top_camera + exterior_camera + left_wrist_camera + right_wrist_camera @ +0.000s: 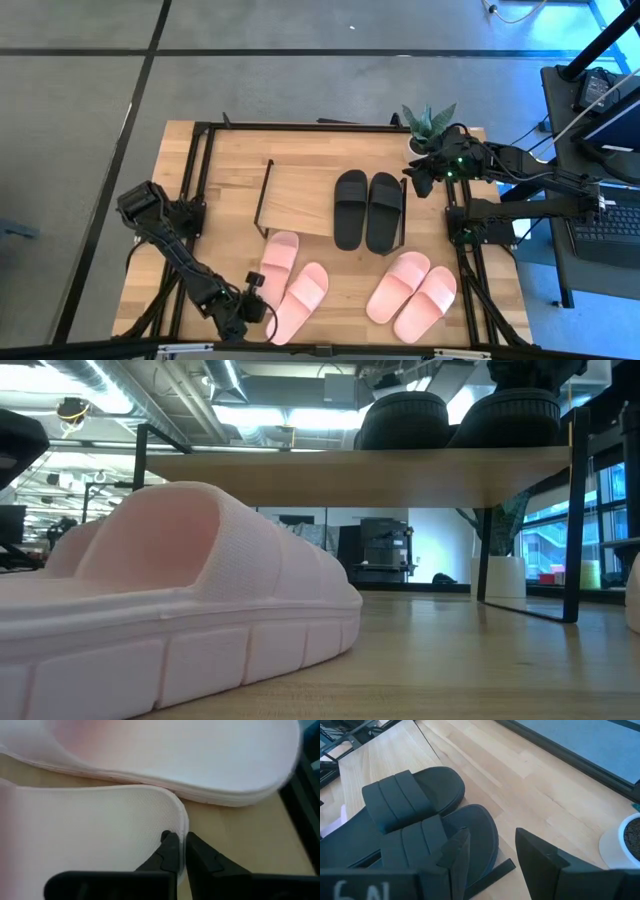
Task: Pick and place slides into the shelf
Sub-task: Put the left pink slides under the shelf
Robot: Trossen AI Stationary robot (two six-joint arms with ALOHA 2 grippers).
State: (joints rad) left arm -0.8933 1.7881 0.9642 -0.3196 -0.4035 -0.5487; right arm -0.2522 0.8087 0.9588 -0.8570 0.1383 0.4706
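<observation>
The shelf [300,195] stands mid-table on wire legs [575,530], and its board [360,460] carries the black slides [350,208] [385,212] at its right end. One pink pair [280,262] [302,298] lies at the near left and the other [398,285] [427,303] at the near right, all flat on the table. My left gripper [258,303] is shut at the near end of the left pink pair. My right gripper [420,178] hangs open just right of the black slides [415,795], touching nothing. My left gripper pinches the rim of a pink slide at its rounded end [181,827] between the two fingers. One finger [169,851] lies on the footbed side and the other [201,857] outside the rim. The slide lies low beside the table wood, next to its partner [200,755].
A potted plant [428,125] in a white pot [625,842] stands at the far right corner, close to my right arm. A black frame [195,180] runs along the table's sides. Bare wood shows on the shelf's left half and between the two pink pairs.
</observation>
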